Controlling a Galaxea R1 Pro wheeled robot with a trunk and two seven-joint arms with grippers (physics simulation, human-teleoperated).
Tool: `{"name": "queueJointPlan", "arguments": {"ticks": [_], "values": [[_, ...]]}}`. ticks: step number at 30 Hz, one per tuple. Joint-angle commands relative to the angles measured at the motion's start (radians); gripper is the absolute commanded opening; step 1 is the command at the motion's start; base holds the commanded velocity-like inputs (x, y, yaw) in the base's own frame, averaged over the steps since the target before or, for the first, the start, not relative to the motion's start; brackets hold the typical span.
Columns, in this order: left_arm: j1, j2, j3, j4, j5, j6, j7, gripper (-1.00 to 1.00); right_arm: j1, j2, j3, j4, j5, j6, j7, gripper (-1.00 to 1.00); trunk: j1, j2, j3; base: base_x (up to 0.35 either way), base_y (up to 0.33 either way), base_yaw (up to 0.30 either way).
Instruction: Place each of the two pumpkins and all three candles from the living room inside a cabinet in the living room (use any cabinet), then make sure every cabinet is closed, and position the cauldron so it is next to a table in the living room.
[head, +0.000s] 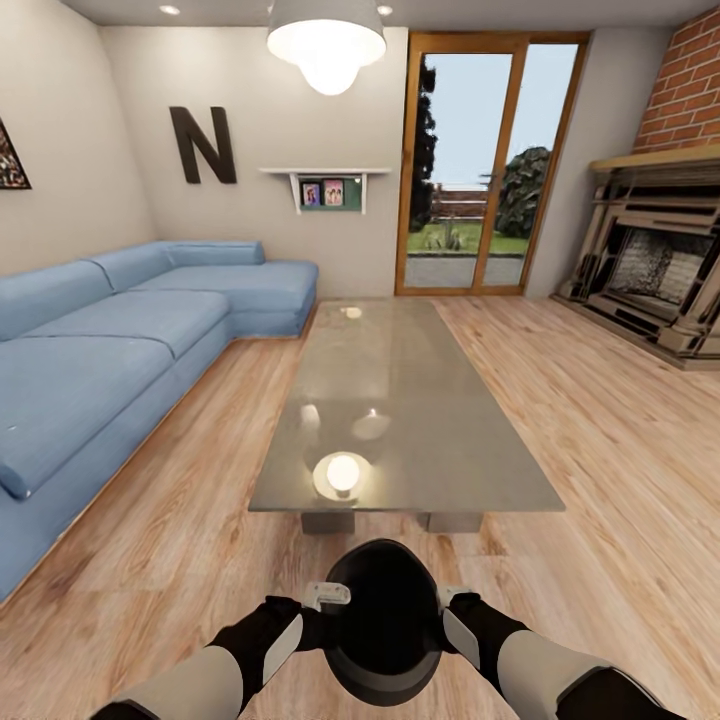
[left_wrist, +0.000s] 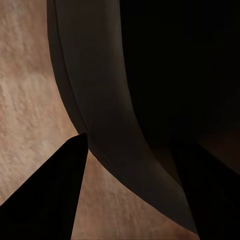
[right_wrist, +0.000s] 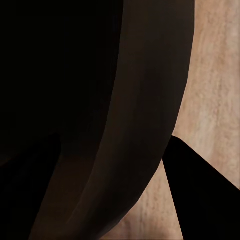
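Matte black round cauldron (head: 383, 620) held before glass-topped table (head: 420, 400)

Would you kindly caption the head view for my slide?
Both claws, left and right, grip the black cauldron before the glass table.

The matte black cauldron (head: 383, 620) sits upright, apparently above the floor, near the glass-topped table (head: 420, 400).

Both grippers, left (head: 322, 612) and right (head: 447, 612), clamp cauldron (head: 383, 620) rim, just near of glass table (head: 420, 400); sofa (head: 110, 340) left.
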Motion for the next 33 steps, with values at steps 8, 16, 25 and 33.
{"name": "queueJointPlan", "arguments": {"ticks": [8, 16, 25, 33], "values": [[-0.001, 0.0, 0.006, 0.005, -0.023, 0.002, 0.006, -1.0, -0.001, 0.0, -0.006, -0.01, -0.014, -0.006, -0.005, -1.0, 0.0, -0.001, -0.013, 0.0, 0.0, 0.0], [-0.001, 0.0, 0.006, 0.005, -0.023, 0.002, 0.006, -1.0, -0.001, 0.0, -0.006, -0.01, -0.014, -0.006, -0.005, -1.0, 0.0, -0.001, -0.026, 0.0, 0.0, 0.0], [-0.001, 0.0, 0.006, 0.006, -0.023, 0.001, 0.006, -1.0, -0.001, 0.0, -0.006, -0.01, -0.014, -0.006, -0.005, -1.0, 0.0, -0.001, -0.04, 0.0, 0.0, 0.0], [-0.001, 0.0, 0.006, 0.006, -0.023, 0.001, 0.006, -1.0, -0.001, 0.0, -0.006, -0.01, -0.014, -0.006, -0.005, -1.0, 0.0, -0.001, -0.052, 0.0, 0.0, 0.0]]}}
